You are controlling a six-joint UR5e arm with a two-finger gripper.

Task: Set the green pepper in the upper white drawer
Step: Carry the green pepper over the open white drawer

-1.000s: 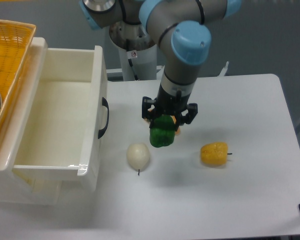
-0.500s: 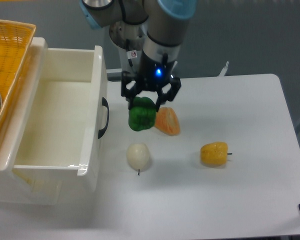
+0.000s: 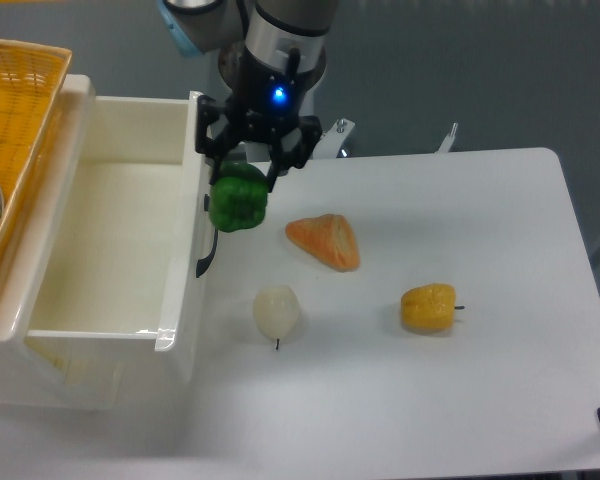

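Since half a second ago the tool (image 3: 242,178) has carried the green pepper (image 3: 238,198) further left, off the orange wedge-shaped piece (image 3: 325,241) it was just beside, so that piece now lies fully uncovered on the counter (image 3: 500,260). Now the pepper hangs in the air at the front wall of the upper white drawer (image 3: 110,240), overlapping the top of the black curved handle (image 3: 208,240) from this view; it seems to sit right at the drawer's right edge rather than over the open cavity, though the single camera angle makes that hard to judge. Black fingers (image 3: 208,135) of the tool close around the top of the pepper, gripping it, and a blue light glows on the wrist above. The drawer stands pulled open at the left. A yellow wicker basket (image 3: 15,120) sits on top at the far left. On the counter, a pale round onion-like piece (image 3: 276,311) lies near the drawer's front, and a yellow pepper (image 3: 428,307) lies well to the right of it.
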